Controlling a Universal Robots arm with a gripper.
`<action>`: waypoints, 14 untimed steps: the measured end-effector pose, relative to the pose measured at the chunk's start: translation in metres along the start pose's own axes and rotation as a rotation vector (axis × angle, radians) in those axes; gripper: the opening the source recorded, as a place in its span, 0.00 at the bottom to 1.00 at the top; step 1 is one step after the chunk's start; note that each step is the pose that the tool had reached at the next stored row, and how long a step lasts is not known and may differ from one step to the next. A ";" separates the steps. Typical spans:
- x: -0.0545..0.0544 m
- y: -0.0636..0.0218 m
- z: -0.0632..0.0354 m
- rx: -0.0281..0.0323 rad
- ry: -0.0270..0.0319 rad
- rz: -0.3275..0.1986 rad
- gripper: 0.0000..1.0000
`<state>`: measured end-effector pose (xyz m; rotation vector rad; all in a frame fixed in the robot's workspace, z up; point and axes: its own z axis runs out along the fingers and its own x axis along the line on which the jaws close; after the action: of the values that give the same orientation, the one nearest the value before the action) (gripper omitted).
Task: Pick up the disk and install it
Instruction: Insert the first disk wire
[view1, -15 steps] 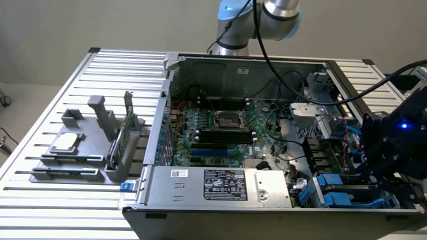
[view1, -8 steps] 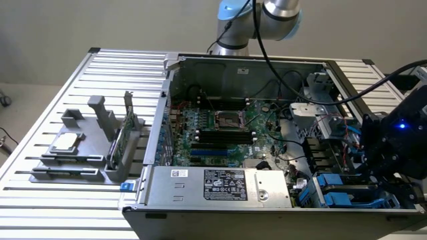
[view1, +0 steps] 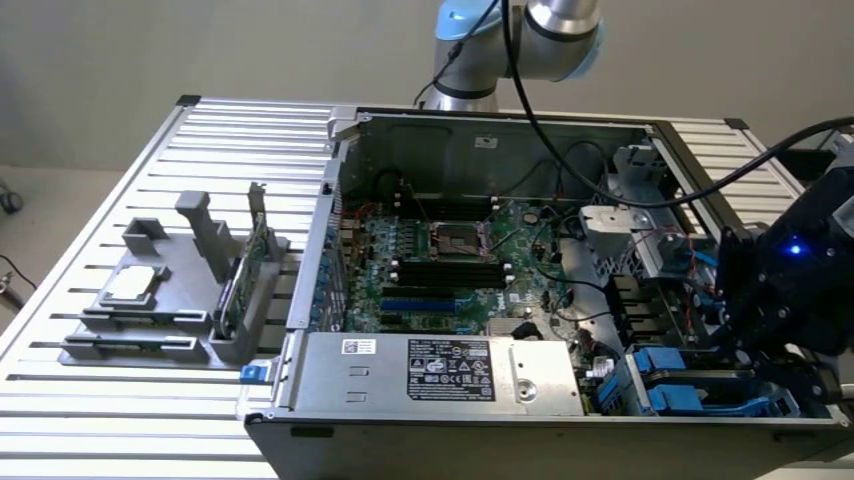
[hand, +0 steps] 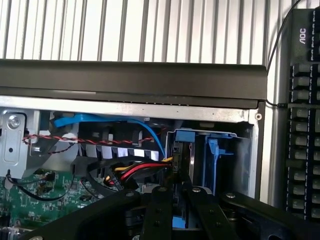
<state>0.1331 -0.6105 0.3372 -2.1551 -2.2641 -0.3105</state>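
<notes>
Inside the case's drive bay, the pincer clamps the upright disk.

Open computer case on a slatted metal desk, exposing the green motherboard; grey power-supply box with black label along its near edge. Grey fixture tray at the exterior view's left. Black keyboard beside the case.
</notes>
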 end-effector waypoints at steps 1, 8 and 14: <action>0.000 -0.0001 0.0001 -0.0005 -0.0011 0.000 0.17; 0.001 -0.0006 0.0009 -0.0059 -0.0083 0.004 0.17; 0.001 -0.0011 0.0010 -0.0097 -0.0106 0.009 0.17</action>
<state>0.1321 -0.6099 0.3361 -2.1758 -2.2629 -0.3114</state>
